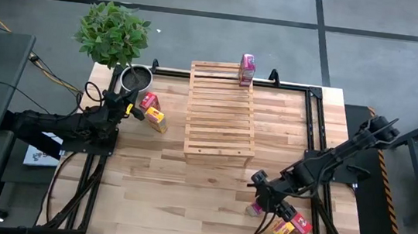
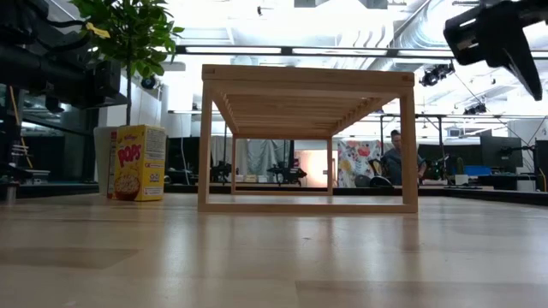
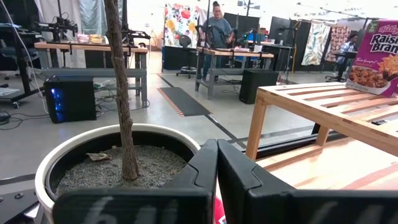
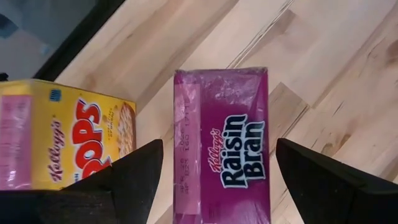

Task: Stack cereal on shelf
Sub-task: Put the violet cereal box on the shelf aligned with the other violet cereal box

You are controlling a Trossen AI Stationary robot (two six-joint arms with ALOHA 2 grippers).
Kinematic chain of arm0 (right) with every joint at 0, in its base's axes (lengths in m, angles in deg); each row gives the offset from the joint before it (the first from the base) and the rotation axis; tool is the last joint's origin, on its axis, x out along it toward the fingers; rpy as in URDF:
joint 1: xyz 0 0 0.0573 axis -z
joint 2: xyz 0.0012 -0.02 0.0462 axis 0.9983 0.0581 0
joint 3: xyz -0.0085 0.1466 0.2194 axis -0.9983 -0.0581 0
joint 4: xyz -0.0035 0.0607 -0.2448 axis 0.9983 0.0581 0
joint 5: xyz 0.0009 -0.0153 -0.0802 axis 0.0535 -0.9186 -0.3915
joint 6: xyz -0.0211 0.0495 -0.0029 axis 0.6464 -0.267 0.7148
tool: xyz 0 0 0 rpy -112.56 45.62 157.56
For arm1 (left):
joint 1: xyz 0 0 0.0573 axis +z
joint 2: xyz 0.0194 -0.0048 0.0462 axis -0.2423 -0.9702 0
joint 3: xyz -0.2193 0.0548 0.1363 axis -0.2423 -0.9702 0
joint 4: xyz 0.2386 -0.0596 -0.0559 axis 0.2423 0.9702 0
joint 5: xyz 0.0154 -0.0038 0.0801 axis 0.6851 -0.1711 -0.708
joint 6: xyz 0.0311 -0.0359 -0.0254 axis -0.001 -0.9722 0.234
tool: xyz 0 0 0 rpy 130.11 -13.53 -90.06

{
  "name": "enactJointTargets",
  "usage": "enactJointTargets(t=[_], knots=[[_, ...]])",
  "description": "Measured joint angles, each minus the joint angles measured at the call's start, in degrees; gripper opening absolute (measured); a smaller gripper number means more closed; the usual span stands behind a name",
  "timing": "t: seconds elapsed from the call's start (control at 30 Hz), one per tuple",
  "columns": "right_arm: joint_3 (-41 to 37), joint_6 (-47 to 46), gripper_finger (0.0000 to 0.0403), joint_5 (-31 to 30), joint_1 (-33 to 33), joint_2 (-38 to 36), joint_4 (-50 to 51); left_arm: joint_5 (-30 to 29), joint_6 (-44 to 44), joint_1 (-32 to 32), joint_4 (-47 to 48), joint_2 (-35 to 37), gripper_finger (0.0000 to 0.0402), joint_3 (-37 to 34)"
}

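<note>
One magenta cardboard cereal box (image 1: 247,69) stands on the far end of the light slatted wooden shelf (image 1: 220,126); the rest remain on the counter (image 1: 186,189), so most stacking looks undone. The right end effector (image 4: 214,180) hovers wide open over a second magenta Raisin Bran box (image 4: 222,155), touching nothing, beside a yellow Pops box (image 4: 62,143). The left end effector (image 3: 216,180) waits closed and empty by a white plant pot (image 3: 50,168).
</note>
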Motion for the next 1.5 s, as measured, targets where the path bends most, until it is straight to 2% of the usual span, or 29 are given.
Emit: enactJointTargets(t=[0.13, 0.23, 0.4, 0.5, 0.63, 0.77, 0.83, 0.93, 1.1, 1.2, 1.27, 1.4, 1.5], knots=[[0.0, 0.2, 0.0301, -0.3, 0.0, 1.0, 0.1, 0.0, 0.0, 0.0, 0.0, 0.0, 0.0003, 0.0], [0.0, -0.1, 0.0284, -0.7, 0.0, 1.0, 0.1, 0.0, 0.0, 0.0, 0.0, 0.0, 0.0003, 0.0], [0.0, -0.2, 0.0226, -0.9, 0.0, 1.0, 0.1, 0.0, 0.0, 0.0, 0.0, 0.0, 0.0003, 0.0], [0.2, -0.6, 0.0189, 1.2, 0.0, 0.9, 0.5, 0.0, 0.0, 0.0, 0.0, 0.0, 0.0003, 0.0], [4.5, -0.9, 0.0155, 7.8, 0.0, -0.1, 1.1, 0.0, 0.0, 0.0, 0.0, 0.0, 0.0003, 0.0], [12.4, 1.0, 0.0144, 8.8, 0.0, -1.5, 0.9, 0.0, 0.0, 0.0, 0.0, 0.0, 0.0003, 0.0], [17.5, 2.9, 0.0145, 5.6, 0.2, -1.5, 0.5, 0.0, 0.0, 0.0, 0.0, 0.0, 0.0003, 0.0], [24.4, 5.4, 0.0149, -3.8, 0.5, -1.5, -0.4, 0.0, 0.0, 0.0, 0.0, 0.0, 0.0003, 0.0], [31.4, 8.7, 0.0150, -30.1, 4.5, -1.5, -6.0, 0.0, 0.0, 0.0, 0.0, 0.0, 0.0003, 0.0], [33.6, 7.5, 0.0150, -40.6, 11.7, -0.7, -8.3, 0.0, 0.0, 0.0, 0.0, 0.0, 0.0003, 0.0], [35.0, 4.9, 0.0150, -42.0, 18.2, 0.4, -8.0, 0.0, 0.0, 0.0, 0.0, 0.0, 0.0003, 0.0], [38.4, 3.1, 0.0151, -35.1, 30.7, 4.6, -8.0, 0.0, 0.0, 0.0, 0.0, 0.0, 0.0003, 0.0], [42.7, 1.2, 0.0151, -35.1, 37.4, 9.3, -6.7, 0.0, 0.0, 0.0, 0.0, 0.0, 0.0003, 0.0]])
